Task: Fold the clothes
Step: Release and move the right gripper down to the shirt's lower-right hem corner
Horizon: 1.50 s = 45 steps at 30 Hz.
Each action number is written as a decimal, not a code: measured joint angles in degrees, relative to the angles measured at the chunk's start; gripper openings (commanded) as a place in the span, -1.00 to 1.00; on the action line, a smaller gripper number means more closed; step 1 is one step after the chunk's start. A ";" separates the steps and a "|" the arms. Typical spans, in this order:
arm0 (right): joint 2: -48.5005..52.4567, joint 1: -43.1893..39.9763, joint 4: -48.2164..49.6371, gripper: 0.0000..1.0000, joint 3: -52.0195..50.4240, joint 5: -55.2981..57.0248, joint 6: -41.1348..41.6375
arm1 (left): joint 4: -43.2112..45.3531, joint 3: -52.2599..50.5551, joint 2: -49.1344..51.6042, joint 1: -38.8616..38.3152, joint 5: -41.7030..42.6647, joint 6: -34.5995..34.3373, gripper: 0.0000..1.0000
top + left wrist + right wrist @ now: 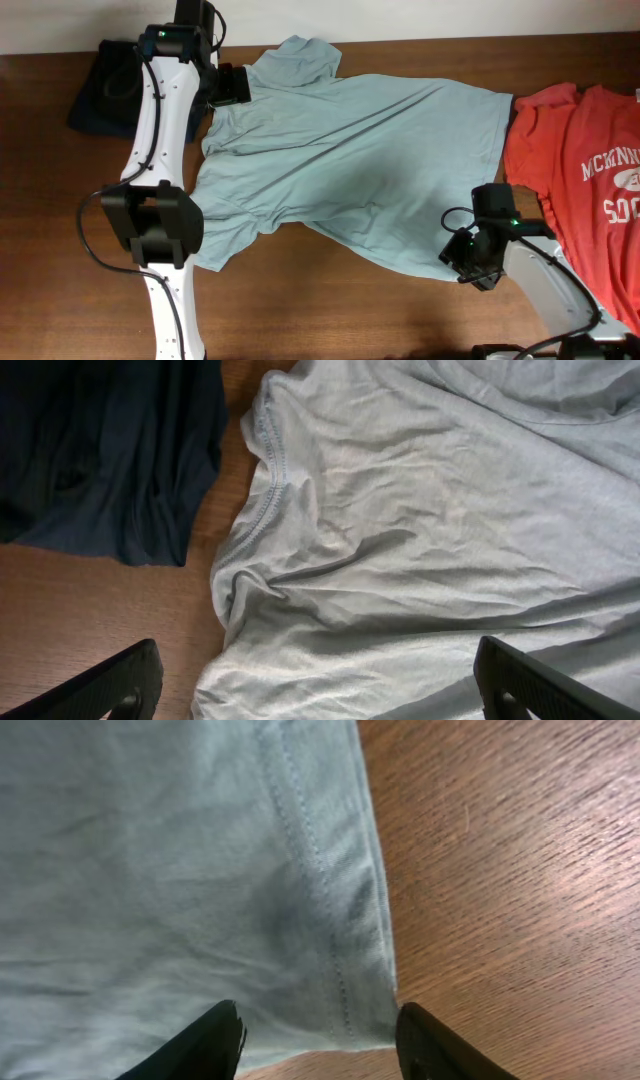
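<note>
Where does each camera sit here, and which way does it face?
Overhead: above the table, looking straight down on grey T-shirt, red T-shirt, dark cloth; left gripper and right gripper show.
Left wrist: faces down at the grey T-shirt's edge and the dark cloth; left gripper's wide-open fingers show.
Right wrist: low over the grey T-shirt's hem corner and bare table; right gripper's fingers straddle the hem.
Shared: every view shows the grey T-shirt.
</note>
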 measured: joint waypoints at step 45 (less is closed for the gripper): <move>5.95 -11.56 -4.26 -0.92 -0.39 1.44 -1.27 | -14.82 -0.02 0.00 5.40 -5.55 -6.34 0.99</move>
